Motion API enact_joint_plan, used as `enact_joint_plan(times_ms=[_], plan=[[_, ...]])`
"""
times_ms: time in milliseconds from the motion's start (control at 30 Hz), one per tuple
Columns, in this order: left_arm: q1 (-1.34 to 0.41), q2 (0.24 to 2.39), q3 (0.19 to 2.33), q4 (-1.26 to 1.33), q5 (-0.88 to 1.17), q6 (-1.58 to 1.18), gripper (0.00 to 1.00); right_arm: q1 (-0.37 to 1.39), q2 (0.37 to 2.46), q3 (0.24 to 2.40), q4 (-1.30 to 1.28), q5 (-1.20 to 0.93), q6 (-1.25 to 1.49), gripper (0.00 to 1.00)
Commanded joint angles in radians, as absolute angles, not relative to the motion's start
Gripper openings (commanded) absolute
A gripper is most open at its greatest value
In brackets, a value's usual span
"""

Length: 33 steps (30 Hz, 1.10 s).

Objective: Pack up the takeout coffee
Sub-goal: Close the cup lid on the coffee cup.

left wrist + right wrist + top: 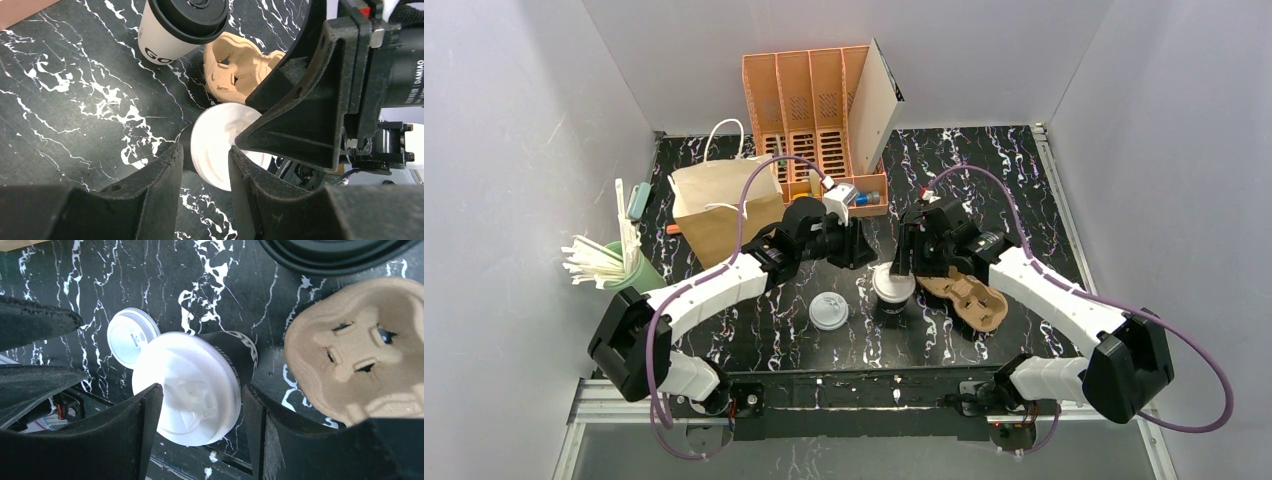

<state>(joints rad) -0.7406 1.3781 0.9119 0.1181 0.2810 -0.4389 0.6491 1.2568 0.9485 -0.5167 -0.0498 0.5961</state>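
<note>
The takeout coffee, a white paper cup (162,40) with a black lid (189,14), stands upright at the top of the left wrist view. Only its black lid edge (330,252) shows in the right wrist view. The right arm hides it in the top view. My right gripper (200,390) is open, its fingers on either side of a black cup with a white lid (187,390), which also shows in the top view (892,288). My left gripper (205,150) is open and empty, hovering just left of that cup (220,145).
A brown pulp cup carrier (969,297) lies right of the cups. A flat white lid (829,312) lies on the black marble table (754,330). A brown paper bag (719,205), an orange file rack (814,115) and a green cup of straws (629,265) stand behind and to the left.
</note>
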Motion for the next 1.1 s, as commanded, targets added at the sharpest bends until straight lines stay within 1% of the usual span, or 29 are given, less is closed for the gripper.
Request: enact_joint_plan(times_ms=[0, 167, 267, 500, 600, 700, 833, 967, 1067], plan=[[-0.737, 1.415, 0.949, 0.12, 0.339, -0.412, 0.36, 0.648, 1.206, 1.0, -0.599, 0.018, 0.567, 0.68], [-0.737, 1.454, 0.963, 0.166, 0.42, -0.422, 0.34, 0.647, 1.159, 0.999, -0.643, 0.028, 0.585, 0.68], [-0.738, 1.487, 0.994, 0.155, 0.471, -0.41, 0.32, 0.648, 1.124, 1.005, -0.677, 0.033, 0.627, 0.66], [-0.737, 1.513, 1.045, 0.103, 0.497, -0.41, 0.28, 0.648, 1.098, 0.987, -0.706, 0.011, 0.777, 0.51], [-0.737, 1.498, 1.048, 0.066, 0.461, -0.422, 0.26, 0.647, 1.107, 0.965, -0.671, -0.025, 0.799, 0.49], [-0.738, 1.46, 1.039, 0.01, 0.404, -0.457, 0.25, 0.648, 1.129, 0.97, -0.655, -0.032, 0.796, 0.45], [-0.753, 1.384, 0.982, 0.008, 0.321, -0.6, 0.24, 0.649, 1.163, 0.994, -0.655, -0.008, 0.742, 0.45], [-0.823, 1.293, 0.92, 0.006, 0.191, -0.714, 0.25, 0.647, 1.184, 1.012, -0.678, 0.05, 0.665, 0.44], [-0.866, 1.243, 0.886, 0.006, 0.128, -0.795, 0.25, 0.647, 1.184, 1.006, -0.659, 0.04, 0.61, 0.46]])
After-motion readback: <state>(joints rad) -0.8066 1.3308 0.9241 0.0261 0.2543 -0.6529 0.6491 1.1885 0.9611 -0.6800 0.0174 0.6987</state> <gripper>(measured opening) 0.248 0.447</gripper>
